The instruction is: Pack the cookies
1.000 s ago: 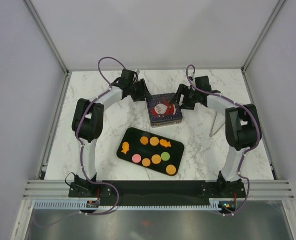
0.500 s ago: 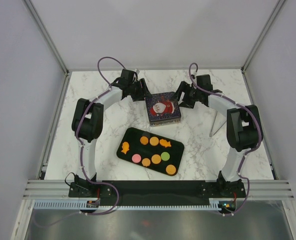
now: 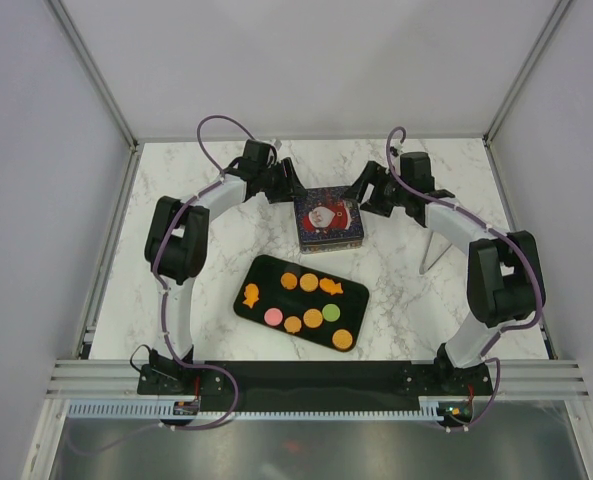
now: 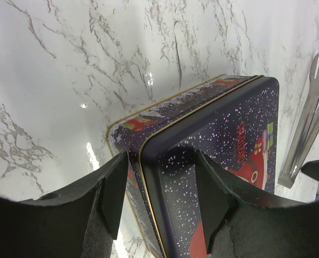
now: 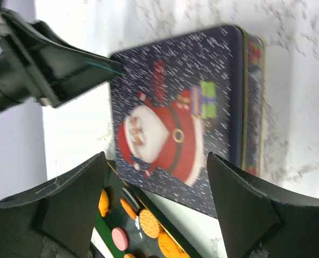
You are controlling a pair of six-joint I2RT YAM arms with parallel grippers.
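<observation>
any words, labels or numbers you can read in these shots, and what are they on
On the tin lid, red lettering beside the Santa picture: too blurred to read in any view.
No other words, numbers, brands or signs can be made out.

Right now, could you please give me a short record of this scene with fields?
Tin: lid on, Santa print facing up
Cookies: on the black tray, on the near side of the tin
Left gripper: jaws straddle a corner of the tin; grip unclear
Right gripper: open, above the tin
Tongs: right of the tin, untouched
</observation>
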